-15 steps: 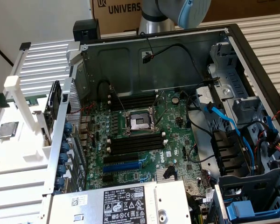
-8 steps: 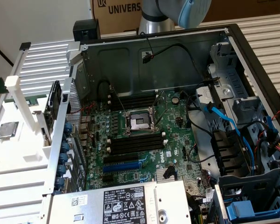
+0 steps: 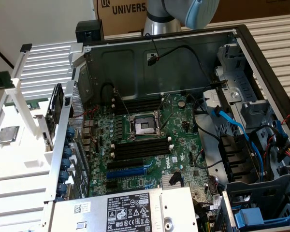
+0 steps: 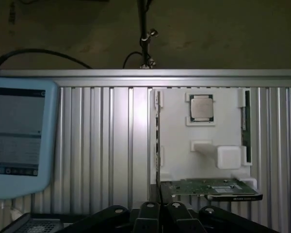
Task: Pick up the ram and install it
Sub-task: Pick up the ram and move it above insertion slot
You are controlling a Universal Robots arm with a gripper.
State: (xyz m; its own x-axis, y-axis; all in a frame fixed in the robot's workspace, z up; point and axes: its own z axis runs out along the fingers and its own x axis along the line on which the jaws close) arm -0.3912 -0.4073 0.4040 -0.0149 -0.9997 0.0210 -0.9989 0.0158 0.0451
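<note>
The ram is a long green stick with a white label, held up above a white fixture. In the exterior view its green end pokes out at the far left. My gripper is shut on the ram, holding it. The arm is at the back, above the open computer case. The motherboard lies inside, with black memory slots beside the CPU socket.
A silver CPU chip sits in the white fixture, with a thin green strip on edge along one side. A blue-framed tablet lies on the ribbed aluminium table. Cables and drive bays crowd the case's right side.
</note>
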